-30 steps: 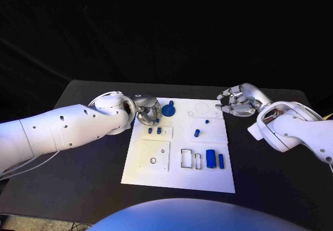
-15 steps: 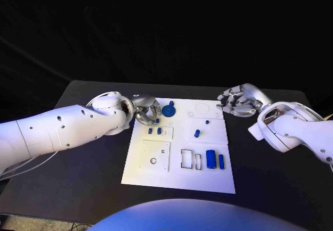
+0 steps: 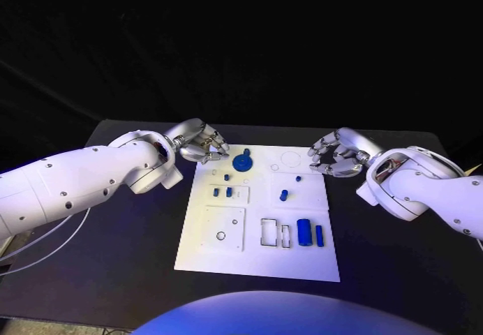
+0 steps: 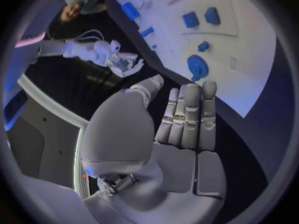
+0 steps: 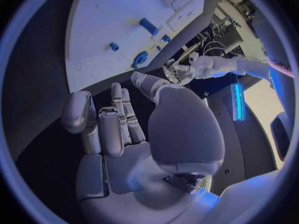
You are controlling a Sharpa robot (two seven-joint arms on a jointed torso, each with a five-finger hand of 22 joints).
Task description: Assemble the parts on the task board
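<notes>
Black table [image 3: 121, 230] under a dark backdrop, seen from the head: task board [image 3: 257, 251] at centre, parts [image 3: 305, 231] scattered on it (smallest ones hard to make out). Left hand [image 3: 198, 145] beside the board's far left corner, fingers together and partly curled, empty. Right hand [image 3: 340, 154] beside the far right corner, fingers loosely apart, holding nothing.

Left wrist: left hand [image 4: 171, 134] partly curled, bare; board [image 4: 261, 55] cut off at rim.

Right wrist: right hand [image 5: 124, 134] empty; board [image 5: 106, 25] beyond, partly cropped.
</notes>
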